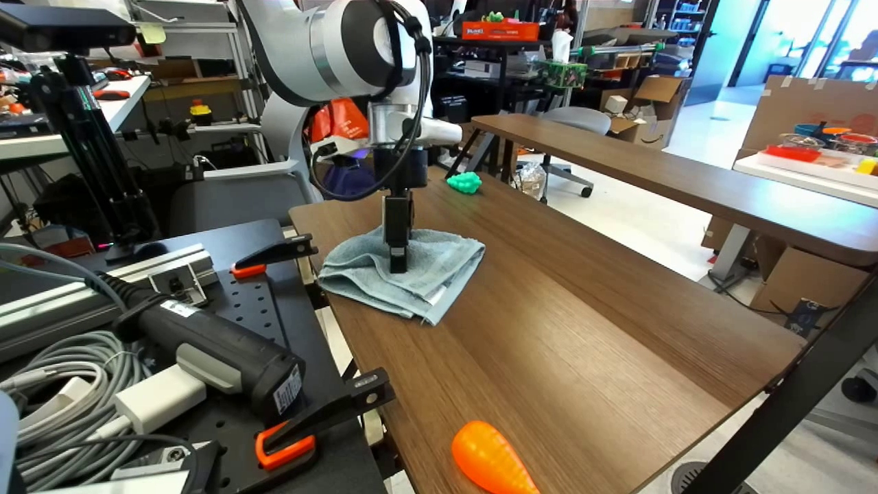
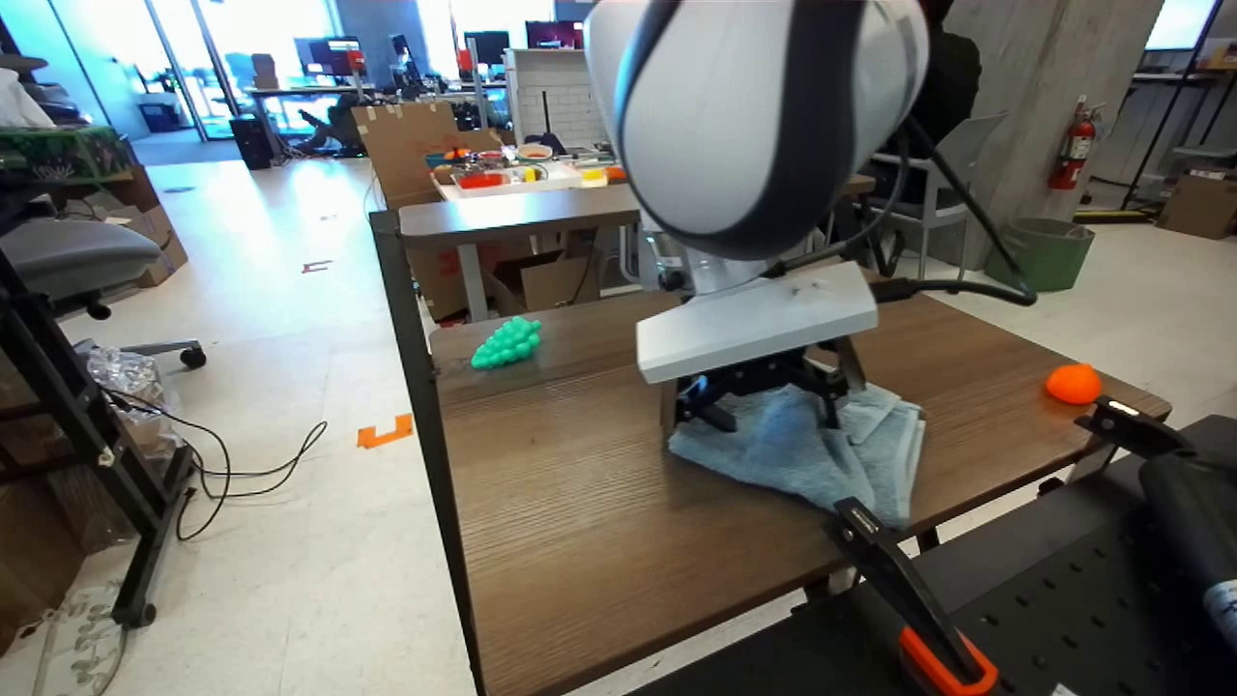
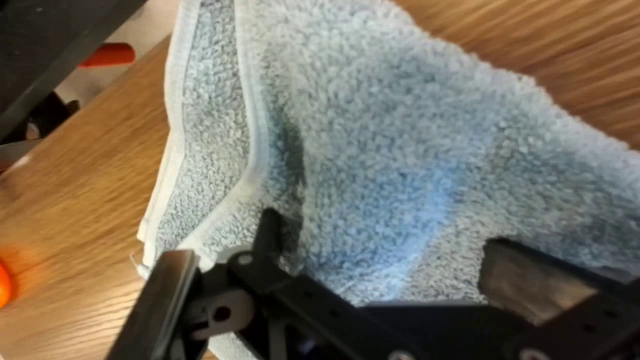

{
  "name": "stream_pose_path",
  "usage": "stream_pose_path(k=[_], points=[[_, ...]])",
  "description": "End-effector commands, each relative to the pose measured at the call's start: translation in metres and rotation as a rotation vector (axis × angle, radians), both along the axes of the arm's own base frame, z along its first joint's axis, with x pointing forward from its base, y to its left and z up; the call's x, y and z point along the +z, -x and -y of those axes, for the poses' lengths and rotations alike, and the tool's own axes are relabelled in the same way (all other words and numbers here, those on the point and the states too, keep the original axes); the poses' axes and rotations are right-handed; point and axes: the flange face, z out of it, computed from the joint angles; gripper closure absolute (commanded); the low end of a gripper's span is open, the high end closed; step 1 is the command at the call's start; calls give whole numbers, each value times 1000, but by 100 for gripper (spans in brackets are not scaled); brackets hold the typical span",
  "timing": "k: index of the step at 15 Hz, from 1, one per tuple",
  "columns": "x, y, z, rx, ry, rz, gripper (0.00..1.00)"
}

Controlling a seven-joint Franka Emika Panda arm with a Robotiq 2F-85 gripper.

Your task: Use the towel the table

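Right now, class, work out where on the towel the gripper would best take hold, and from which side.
Probably the loosely folded middle of the towel, from straight above. It lies low on the table in soft folds, and the gripper points down, jaws open across it, so closing there should gather a pinch.

I can read no text for sure: the pale lettering (image 1: pixel 475 31) on the red box (image 1: pixel 514 31), the white labels (image 1: pixel 288 390) on the black tool (image 1: pixel 230 343) and the label (image 2: pixel 1077 147) on the extinguisher (image 2: pixel 1067 174) come through too small or blurred.
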Motion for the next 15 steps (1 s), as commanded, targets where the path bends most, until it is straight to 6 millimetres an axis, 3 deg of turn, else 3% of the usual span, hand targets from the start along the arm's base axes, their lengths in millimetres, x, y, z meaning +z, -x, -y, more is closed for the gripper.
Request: stream_pose_path(k=[1, 3, 10, 12, 15], points=[[1, 4, 14, -14, 24, 10, 0], [1, 5, 23, -27, 27, 9, 0], [1, 4, 15, -17, 19, 11, 0], [-9, -4, 14, -73, 43, -15, 0], [-4, -25, 37, -192, -13, -10, 0]])
